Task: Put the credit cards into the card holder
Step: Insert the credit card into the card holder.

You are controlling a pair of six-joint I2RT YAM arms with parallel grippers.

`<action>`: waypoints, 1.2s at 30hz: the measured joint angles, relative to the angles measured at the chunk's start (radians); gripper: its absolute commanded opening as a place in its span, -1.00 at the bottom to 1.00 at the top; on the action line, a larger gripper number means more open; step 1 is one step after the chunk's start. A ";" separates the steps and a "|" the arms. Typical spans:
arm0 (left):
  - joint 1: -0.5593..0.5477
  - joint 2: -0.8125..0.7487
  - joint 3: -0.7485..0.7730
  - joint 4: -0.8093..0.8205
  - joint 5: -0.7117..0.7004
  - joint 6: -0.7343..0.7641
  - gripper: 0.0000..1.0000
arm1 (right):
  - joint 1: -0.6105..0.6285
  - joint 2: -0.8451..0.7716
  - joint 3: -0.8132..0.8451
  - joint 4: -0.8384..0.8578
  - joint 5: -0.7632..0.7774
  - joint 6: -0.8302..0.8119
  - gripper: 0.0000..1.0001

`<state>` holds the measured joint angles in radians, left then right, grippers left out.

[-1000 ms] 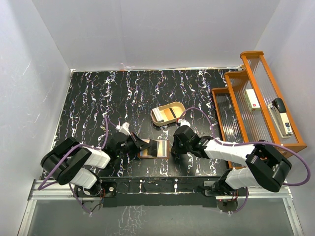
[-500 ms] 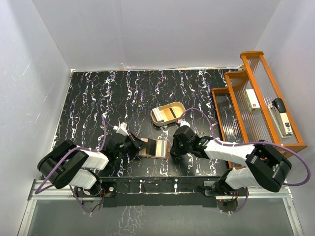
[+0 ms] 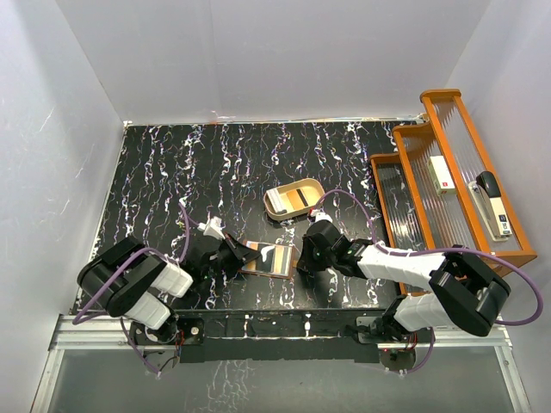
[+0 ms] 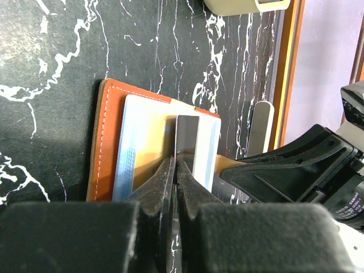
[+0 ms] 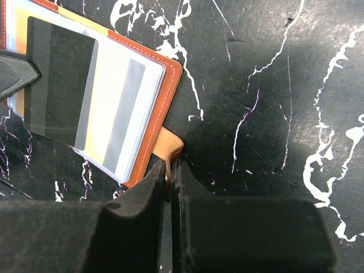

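Left pincer (image 4: 175, 165): black matte fingers, pressed together on the edge of a credit card (image 5: 57, 79).
Credit card: a thin, flat, stiff rectangle, dark grey and smooth, with a paler band along one side. It is held out ahead of the left pincer's tips, over the open card holder (image 4: 102, 142). Whether it touches the sleeve below cannot be told.
Card holder: spread open directly ahead of the left pincer, between the two pincers. Orange-brown leather with pale stitching is seen on the border. Inside there is a glossy clear sleeve, through which yellow and grey bands are seen.
Right pincer (image 5: 170, 168): closed tightly on the tan leather strap (image 5: 168, 145) that sticks out from the card holder's edge.
Table (image 5: 273, 114): black, with white marble veins, under both pincers.
Change from one second ago: the card holder is found slightly turned on the table. Both pincers are seen at nearly the same spots beside it.
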<state>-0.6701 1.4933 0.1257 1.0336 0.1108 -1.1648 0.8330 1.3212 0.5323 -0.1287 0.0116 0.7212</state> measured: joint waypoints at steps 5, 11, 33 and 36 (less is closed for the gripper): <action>-0.002 0.029 -0.001 0.042 0.007 -0.006 -1.00 | 0.000 0.000 0.000 0.000 0.000 0.006 -1.00; -0.021 0.040 0.016 0.035 0.011 0.006 -1.00 | 0.000 0.001 0.000 0.002 0.000 0.006 -1.00; -0.039 -0.071 0.138 -0.272 0.086 0.097 -0.14 | 0.000 -0.005 0.012 -0.004 0.015 -0.029 -1.00; -0.039 -0.127 0.156 -0.363 0.078 0.115 -0.10 | 0.000 -0.016 0.012 0.000 0.016 -0.039 -1.00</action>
<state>-0.7094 1.3659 0.2821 0.6708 0.1890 -1.0500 0.8330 1.3056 0.5442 -0.1291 0.0277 0.6823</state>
